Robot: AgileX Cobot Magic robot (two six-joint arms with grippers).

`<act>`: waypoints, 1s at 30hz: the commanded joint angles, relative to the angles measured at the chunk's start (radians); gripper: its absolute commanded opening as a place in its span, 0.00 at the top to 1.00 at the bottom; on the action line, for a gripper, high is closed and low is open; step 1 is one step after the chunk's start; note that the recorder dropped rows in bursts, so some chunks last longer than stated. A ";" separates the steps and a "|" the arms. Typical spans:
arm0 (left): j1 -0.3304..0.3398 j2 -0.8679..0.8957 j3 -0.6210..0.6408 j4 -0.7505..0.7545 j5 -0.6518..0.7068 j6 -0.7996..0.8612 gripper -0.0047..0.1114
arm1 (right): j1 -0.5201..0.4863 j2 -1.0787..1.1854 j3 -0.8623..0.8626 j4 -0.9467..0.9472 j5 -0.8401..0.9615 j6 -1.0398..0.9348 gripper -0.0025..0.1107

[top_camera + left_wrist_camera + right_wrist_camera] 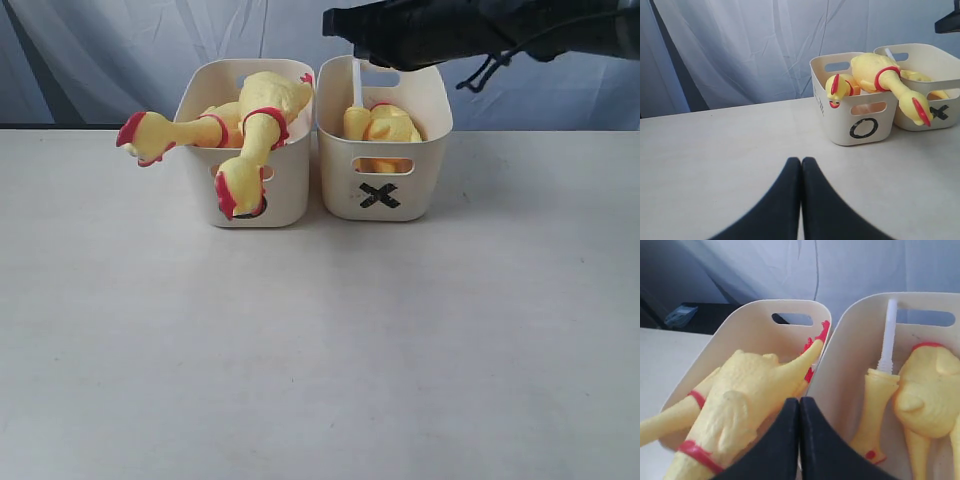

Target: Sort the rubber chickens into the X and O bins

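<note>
Right claw [800, 403] shut tight, pads together, nothing held; it hangs above the X bin, toward its left side. Left claw [801, 163] also shut and empty, high over the worktop [320, 350], well apart from the bins. O bin [290, 195]: big chicken [268, 100] lies across it, neck and head drooping over the front wall and half covering the mark; smaller chicken [160, 133] beside it, head poking out over the side rim. X bin [420, 190]: slim chicken [875, 405] with its white stick [887, 335] leaning up the back wall, and a plump chicken [930, 390] touching it. All four are binned, none seen loose on the worktop. Judgement: the placing step looks finished and the sort complete, or nearly so. Next move probably calls for raising the right arm straight up and away, keeping clear of the upright stick and the rims
</note>
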 commanded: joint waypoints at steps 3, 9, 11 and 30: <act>0.000 -0.008 0.007 0.013 -0.007 0.000 0.96 | -0.006 -0.144 -0.006 -0.281 0.212 0.021 0.98; 0.000 -0.008 0.007 0.013 -0.007 0.000 0.96 | -0.037 -0.297 0.082 -0.347 0.342 0.039 0.98; 0.000 -0.008 0.007 0.013 -0.007 0.000 0.96 | -0.045 -0.358 0.145 -0.373 0.339 0.039 0.98; 0.000 -0.008 0.007 0.036 0.015 0.000 0.96 | -0.045 -1.048 0.731 -0.358 0.264 0.039 0.98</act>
